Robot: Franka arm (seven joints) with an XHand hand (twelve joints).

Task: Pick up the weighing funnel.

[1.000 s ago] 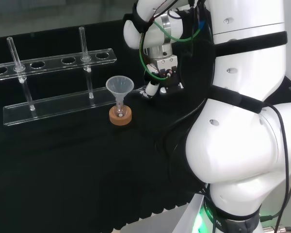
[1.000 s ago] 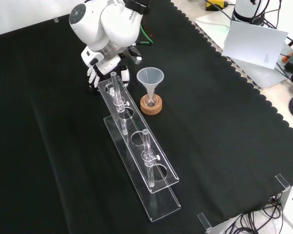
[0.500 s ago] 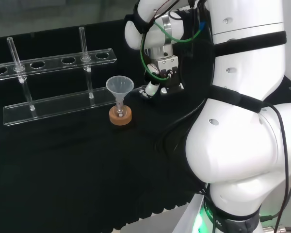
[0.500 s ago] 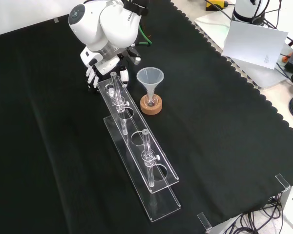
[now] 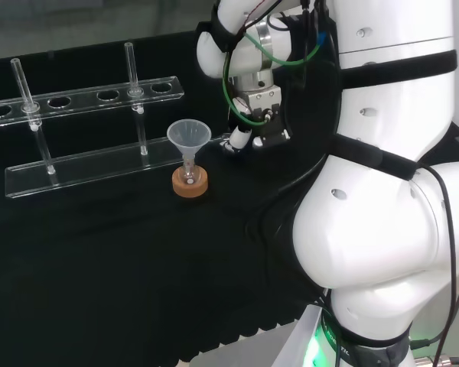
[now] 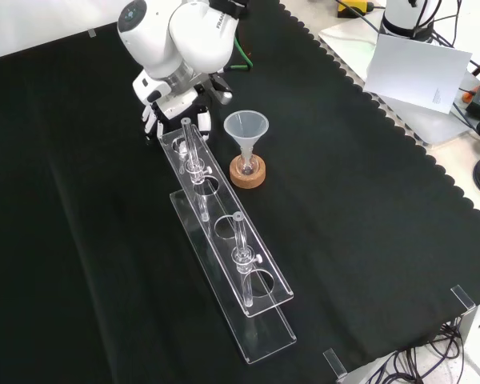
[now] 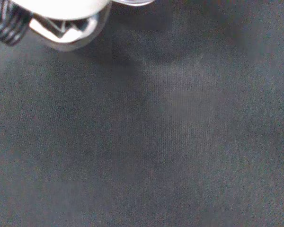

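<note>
Where the black cloth (image 6: 360, 240) comes closest in the front view, a long clear rack (image 6: 256, 300) starts near the cloth's near edge and runs toward its far edge. Two clear support rods stand upright in the rack: near rod, far rod, with open holes between and beside them. Just right of the rack's far half in this view, and apart from it, the funnel (image 6: 246, 128) stands mouth up. Its stem is in a small flask (image 6: 249, 166) seated on a cork ring (image 6: 248, 176). Nothing touches the funnel.

Past the rack's far end, toward the cloth's far edge, the hand (image 6: 154, 112) hangs pointing down under the white arm link (image 6: 196, 36). It is close to the rack end; contact with rack or cloth cannot be told.

Head view: the hand (image 5: 239, 139) is just right of the funnel's mouth, apart from it, low over the cloth.

Wrist view: a clear rounded rim tight against the blurred white part of the hand (image 7: 61, 7), bare cloth beyond it. That it is the weighing funnel is not certain. The hand is partly open, not closed round the funnel.
</note>
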